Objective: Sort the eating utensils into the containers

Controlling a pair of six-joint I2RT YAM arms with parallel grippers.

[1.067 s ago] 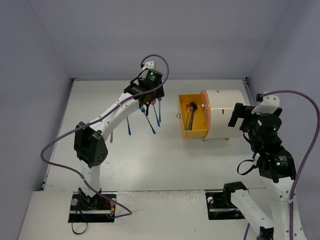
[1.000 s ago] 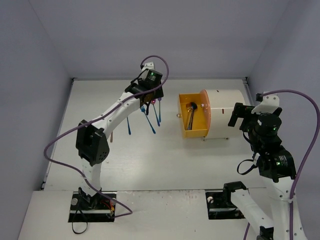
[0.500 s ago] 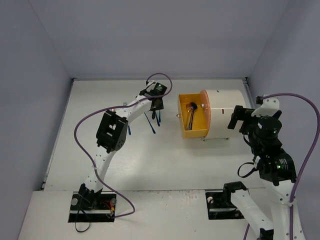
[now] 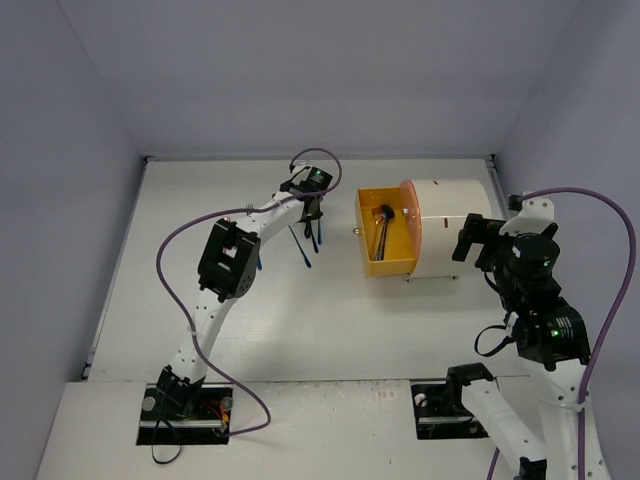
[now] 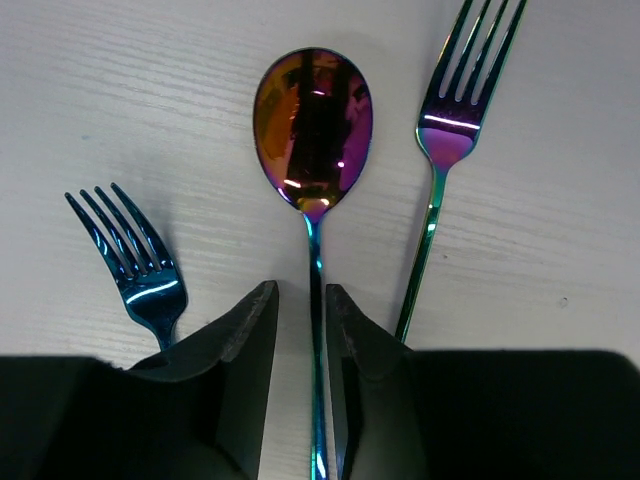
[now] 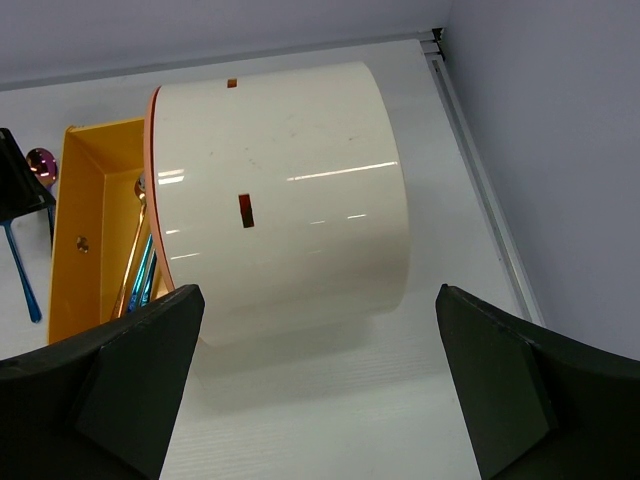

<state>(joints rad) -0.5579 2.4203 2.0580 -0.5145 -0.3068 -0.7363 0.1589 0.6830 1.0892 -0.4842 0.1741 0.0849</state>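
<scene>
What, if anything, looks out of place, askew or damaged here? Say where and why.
Nothing stands out. The spoon, the blue fork and the purple fork lie flat and undamaged on the table. The left gripper straddles the spoon's handle. The open orange drawer holds its utensils fully inside.

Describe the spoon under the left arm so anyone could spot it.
Left of the white cabinet with the open orange drawer, the left end effector hangs over three utensils. The spoon lies in the middle, handle between the fingers; unlike the blue fork and purple fork beside it, it has a rounded orange-purple bowl.
</scene>
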